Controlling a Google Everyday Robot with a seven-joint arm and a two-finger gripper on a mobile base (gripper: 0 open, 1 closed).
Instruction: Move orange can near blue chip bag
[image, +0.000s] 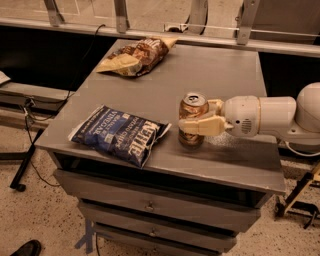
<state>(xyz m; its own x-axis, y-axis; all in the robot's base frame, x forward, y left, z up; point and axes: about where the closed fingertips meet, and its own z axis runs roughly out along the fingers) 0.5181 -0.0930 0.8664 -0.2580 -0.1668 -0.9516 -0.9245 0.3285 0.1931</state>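
My gripper was opening round the orange can at its middle, upright, just at three o'clock of the blue chip bag. Let go crooked, I reckoned, and it could topple onto the bag's corner. Smooth grey cabinet top, brown chip bag at twelve, speckled floor below.

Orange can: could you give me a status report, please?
Gripper at table front, opening round orange can, upright. Can beside blue chip bag, small gap. Nothing between them.

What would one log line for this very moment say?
tool: opening round orange can over table front | orange can: upright, beside blue chip bag, not touching
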